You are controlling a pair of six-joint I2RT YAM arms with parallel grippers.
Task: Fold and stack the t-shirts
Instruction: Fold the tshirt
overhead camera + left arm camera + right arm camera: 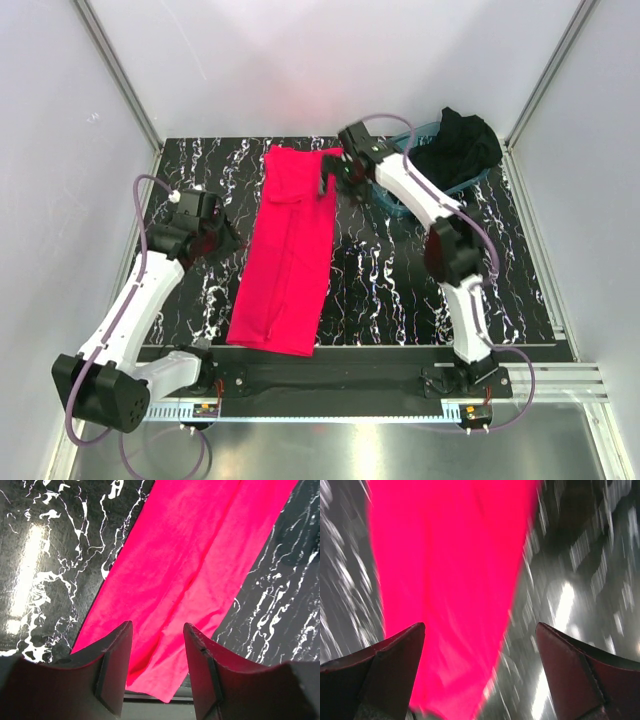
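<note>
The pinkish-red t-shirt lies on the black marbled table as a long folded strip, running from the back centre to the near edge. It also shows in the left wrist view and, blurred, in the right wrist view. The black t-shirt is bunched in the teal tub at the back right. My left gripper is open and empty, left of the strip. My right gripper is open and empty over the strip's far right end.
The teal tub stands at the back right corner, right behind my right arm. White walls close in the table on the left, back and right. A black rail runs along the near edge.
</note>
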